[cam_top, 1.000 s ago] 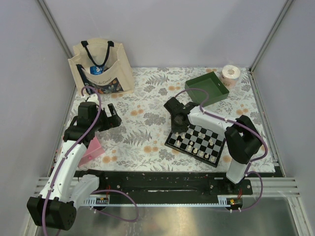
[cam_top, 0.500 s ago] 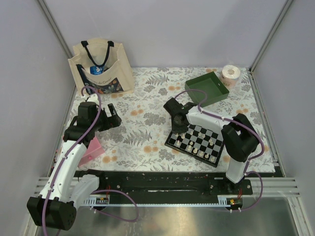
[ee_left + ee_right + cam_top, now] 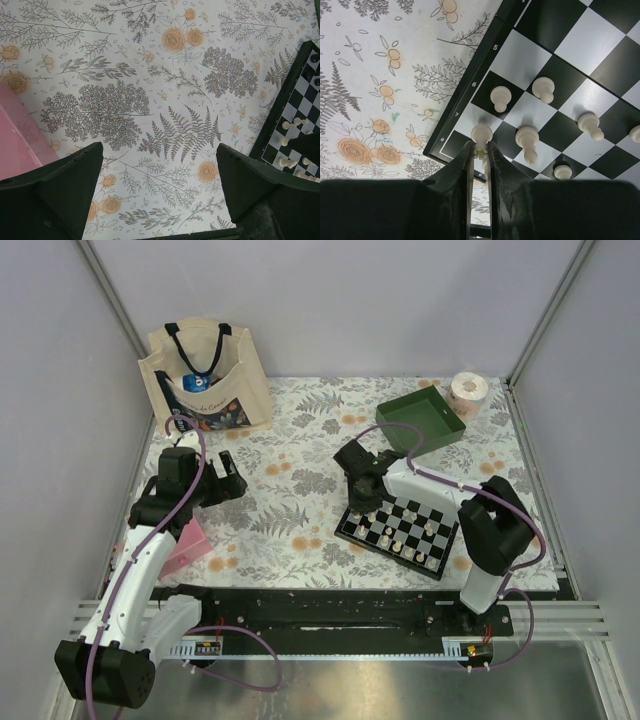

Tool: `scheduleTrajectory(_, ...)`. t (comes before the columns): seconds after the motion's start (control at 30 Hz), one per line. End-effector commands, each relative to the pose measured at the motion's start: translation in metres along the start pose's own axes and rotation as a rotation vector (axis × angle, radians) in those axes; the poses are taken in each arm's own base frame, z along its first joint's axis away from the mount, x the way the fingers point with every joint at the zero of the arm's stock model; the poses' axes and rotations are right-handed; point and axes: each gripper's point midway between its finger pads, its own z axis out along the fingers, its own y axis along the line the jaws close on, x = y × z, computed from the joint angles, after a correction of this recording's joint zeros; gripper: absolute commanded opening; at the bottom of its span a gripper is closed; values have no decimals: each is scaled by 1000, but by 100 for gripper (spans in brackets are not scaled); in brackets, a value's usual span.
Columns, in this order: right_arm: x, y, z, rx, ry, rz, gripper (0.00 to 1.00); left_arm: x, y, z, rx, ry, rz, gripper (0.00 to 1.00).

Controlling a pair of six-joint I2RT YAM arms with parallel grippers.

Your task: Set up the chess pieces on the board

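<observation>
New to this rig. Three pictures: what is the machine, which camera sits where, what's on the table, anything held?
These are two small robot arms, the left arm and the right arm, bolted at the near edge of a table with a floral cloth. Each ends in a two-finger gripper. The top view looks down from above and behind them. The other two views come from cameras on the wrists, so the dark fingers at the bottom are the arm's own.

On the cloth lie a checkered chess board with small chess pieces, a green tray, a tote bag, a pale roll and a pink object.

The left gripper hangs open and empty above the cloth. The right gripper is at the board's corner, closed around a cream-white piece.
</observation>
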Motion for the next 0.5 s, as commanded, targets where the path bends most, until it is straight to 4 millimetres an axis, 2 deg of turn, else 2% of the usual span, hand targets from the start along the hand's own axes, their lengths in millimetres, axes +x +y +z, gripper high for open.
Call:
scheduleTrajectory(0.0,-1,15,-21,-67,-34,-11,11,-11,-7,1,38,-39,6,99)
scheduleTrajectory(0.23,13,20,-18,-48,-17,-37,12,-11,-7,1,40,-40,7,99)
scheduleTrajectory(0.47,17,24,-9,-50,3,-39,12,-11,-7,1,37,-41,5,99)
